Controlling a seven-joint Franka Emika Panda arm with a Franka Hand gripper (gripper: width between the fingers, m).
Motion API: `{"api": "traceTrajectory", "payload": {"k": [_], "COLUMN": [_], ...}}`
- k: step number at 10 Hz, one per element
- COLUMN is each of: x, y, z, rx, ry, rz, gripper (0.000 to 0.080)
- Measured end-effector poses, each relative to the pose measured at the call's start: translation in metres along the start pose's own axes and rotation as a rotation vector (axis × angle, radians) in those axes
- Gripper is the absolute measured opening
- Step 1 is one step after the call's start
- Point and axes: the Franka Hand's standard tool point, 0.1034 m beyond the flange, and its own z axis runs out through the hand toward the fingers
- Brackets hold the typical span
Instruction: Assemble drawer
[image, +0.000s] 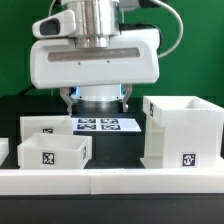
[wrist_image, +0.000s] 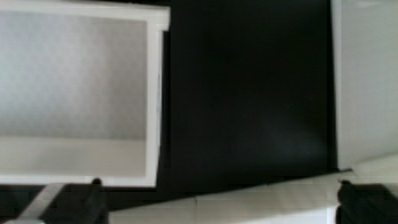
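The drawer lies in loose parts on the black table. The large boxy white casing (image: 181, 131) stands at the exterior view's right, tag on its front. Two shallow white trays sit at the exterior view's left: one in front (image: 52, 152) with a tag, one behind it (image: 46, 123). My gripper (image: 98, 95) hangs above the middle of the table, over the gap between trays and casing. In the wrist view a tray (wrist_image: 75, 85) shows on one side and a white part's edge (wrist_image: 366, 70) on the other. The gripper (wrist_image: 217, 202) is open and empty, its fingertips (wrist_image: 80, 203) wide apart.
The marker board (image: 108, 125) lies flat behind the gripper. A low white border rail (image: 110, 181) runs along the table's front and also shows in the wrist view (wrist_image: 249, 192) between the fingertips. A green wall stands behind.
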Motion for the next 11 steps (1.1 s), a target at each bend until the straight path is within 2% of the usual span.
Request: {"api": "traceTrajectory", "payload": {"k": [3, 7, 11], "x": [-0.005, -0.005, -0.014], "y": [0.013, 0.012, 0.021], "z": [0.017, 0.018, 0.041], "rx": [-0.017, -0.017, -0.036], "ry": [0.007, 0.004, 0.003], "rz": [0.001, -0.001, -0.001], "gripper": [0.0649, 0.0649, 0.0649]}}
